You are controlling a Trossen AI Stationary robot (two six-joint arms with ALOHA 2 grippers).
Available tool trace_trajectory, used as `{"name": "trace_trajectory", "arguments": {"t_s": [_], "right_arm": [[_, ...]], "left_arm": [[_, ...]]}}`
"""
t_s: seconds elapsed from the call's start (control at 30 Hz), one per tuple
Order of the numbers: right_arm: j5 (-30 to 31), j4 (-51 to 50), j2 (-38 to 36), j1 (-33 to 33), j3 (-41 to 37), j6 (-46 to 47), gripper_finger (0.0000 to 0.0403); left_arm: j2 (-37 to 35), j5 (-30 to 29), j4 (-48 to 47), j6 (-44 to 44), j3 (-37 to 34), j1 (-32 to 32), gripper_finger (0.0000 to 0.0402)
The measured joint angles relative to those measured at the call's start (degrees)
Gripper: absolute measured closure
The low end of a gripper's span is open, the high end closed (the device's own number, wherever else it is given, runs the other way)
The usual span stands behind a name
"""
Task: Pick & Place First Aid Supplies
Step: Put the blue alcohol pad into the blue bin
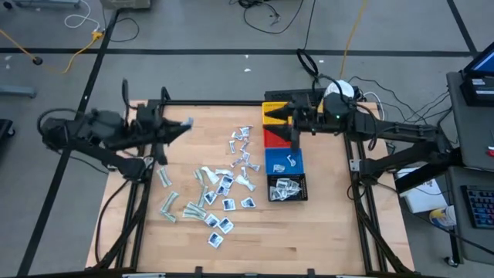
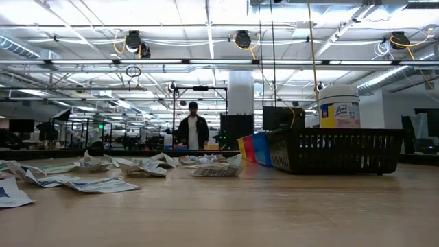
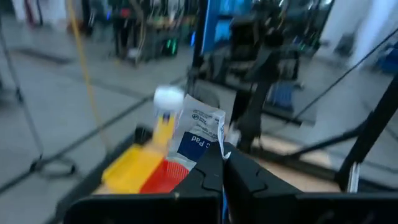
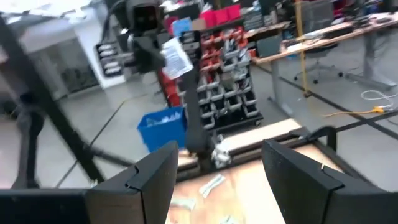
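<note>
My left tool [image 3: 222, 163] is clamped on only a corner of 1 white-and-blue pad packet [image 3: 200, 129], high above the desk [image 1: 309, 232]; it could slip free; my right tool [image 4: 217, 171] hovers open over the bins [image 1: 284, 162].

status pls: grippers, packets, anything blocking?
Left gripper shut on a white-and-blue packet, raised above the table's left side. Right gripper open, empty, over the bins. Packets lie mid-table. Nothing blocking.

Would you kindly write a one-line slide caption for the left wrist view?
Left gripper shut on a white-and-blue pad packet, raised with the yellow bin and red bin beyond.
</note>
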Motion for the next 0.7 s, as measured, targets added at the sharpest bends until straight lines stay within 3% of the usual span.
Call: {"name": "trace_trajectory", "arguments": {"t_s": [0.13, 0.4, 0.57, 0.7], "right_arm": [[0.15, -0.03, 3.65, 0.08, 4.95, 0.06, 0.0174], [-5.67, 0.82, 8.96, 0.48, 10.07, -3.01, 0.0174], [-13.73, 3.98, 9.48, 0.51, 10.15, -0.67, 0.0174], [-13.64, 4.04, 9.43, 0.92, 10.25, -0.49, 0.0174]], "left_arm": [[2.82, 9.8, 8.58, 4.12, 0.04, 7.06, 0.0401], [12.95, 37.01, 21.98, 5.07, 0.04, 15.98, 0.0401], [17.26, 43.98, 27.48, 4.04, 0.04, 17.92, 0.0401], [20.04, 46.93, 30.96, 2.91, 0.04, 18.55, 0.0401]]}}
